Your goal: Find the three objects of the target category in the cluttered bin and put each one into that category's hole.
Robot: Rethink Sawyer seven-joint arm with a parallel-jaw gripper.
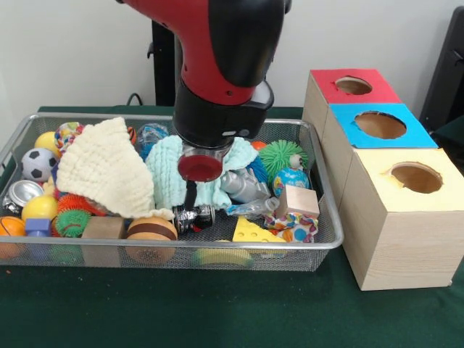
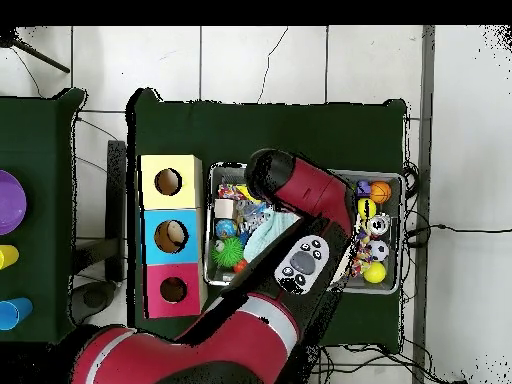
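Over the wire basket [image 1: 304, 246], gripper [image 1: 194, 216] low beside cream-yellow cloth [image 1: 101, 170]; claw state cannot be told

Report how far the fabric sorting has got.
Nothing looks sorted yet: the cream-yellow cloth and the speckled fabric piece both lie in the wire bin. The hand is low among the clutter at the bin's middle; whether it grips anything cannot be told. All drops into the box holes remain.

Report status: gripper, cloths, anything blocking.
Gripper low in the silver wire-mesh bin, state unclear. Crinkled cream-yellow cloth and speckled multicoloured fabric piece both in the bin. Mint-green cloth and balls crowd around.
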